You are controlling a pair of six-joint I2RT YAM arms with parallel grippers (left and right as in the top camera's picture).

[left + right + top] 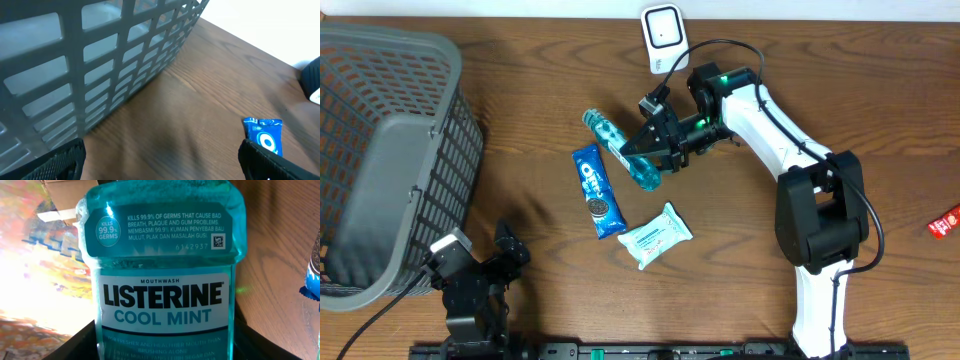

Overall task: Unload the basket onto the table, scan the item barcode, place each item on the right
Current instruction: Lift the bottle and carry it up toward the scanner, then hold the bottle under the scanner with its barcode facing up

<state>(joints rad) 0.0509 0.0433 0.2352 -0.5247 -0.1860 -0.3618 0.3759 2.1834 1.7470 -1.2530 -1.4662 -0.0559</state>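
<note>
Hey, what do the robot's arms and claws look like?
The right arm has white links with black joints, a green light near the wrist and a looping black cable. The right claw is black. The left arm and left claw are black too.

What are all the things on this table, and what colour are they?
basket: 1, grey, left side
scanner: 1, white, top centre
mouthwash bottle: 1, teal, centre, in right gripper
cookie packet: 1, blue, centre, lying flat
wipes pack: 1, white and pale blue, beside cookie packet
small packet: 1, red, far right edge
table: 1, brown wood
left gripper: 1, black, bottom left, open
right gripper: 1, black, centre, gripping bottle
</note>
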